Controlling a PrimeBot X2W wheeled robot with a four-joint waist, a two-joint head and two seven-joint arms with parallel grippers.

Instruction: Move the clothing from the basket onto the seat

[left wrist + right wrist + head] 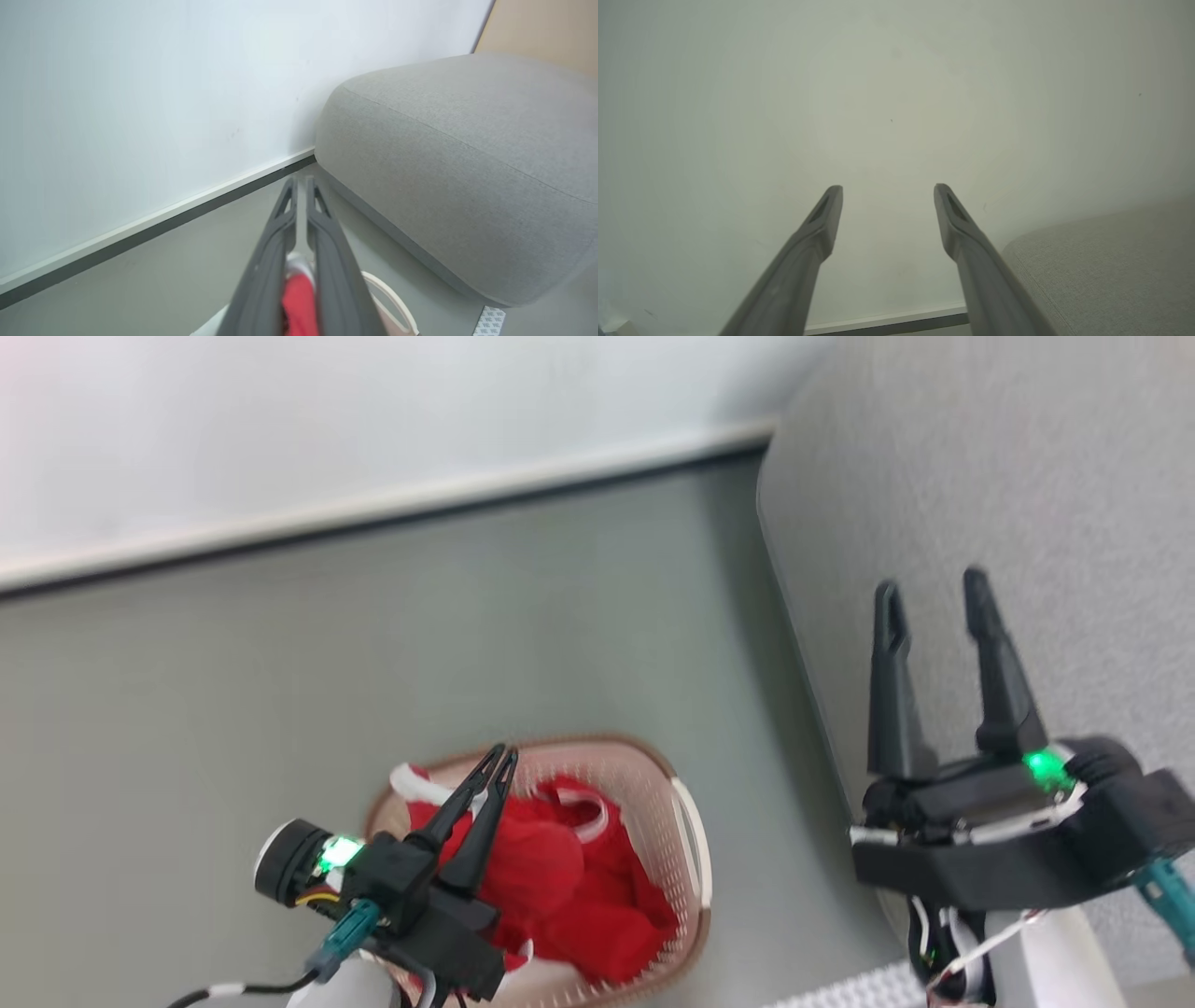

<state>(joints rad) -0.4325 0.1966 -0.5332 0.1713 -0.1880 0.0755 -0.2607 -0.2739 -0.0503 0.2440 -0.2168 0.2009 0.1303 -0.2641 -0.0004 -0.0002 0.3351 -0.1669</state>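
**Stock at hand: red clothing, in basket**

- Clothing (pixel 569 887): red with white bands, heaped inside the basket (pixel 689 831).
- Basket: cream, perforated, brown rim. It stands on the grey floor (pixel 373 653), near the seat's edge but apart from it.
- Seat (pixel 990 467): light-grey woven sofa to my right, with bare fabric.
- My left gripper (pixel 505 756): clenched, with the fingers nearly together. It is above the basket, tips over the far rim.
- My right gripper (pixel 929 583): released, with the fingers spread wide. It is over the seat's near edge.
- Wall (pixel 280 411): white, with a pale baseboard.
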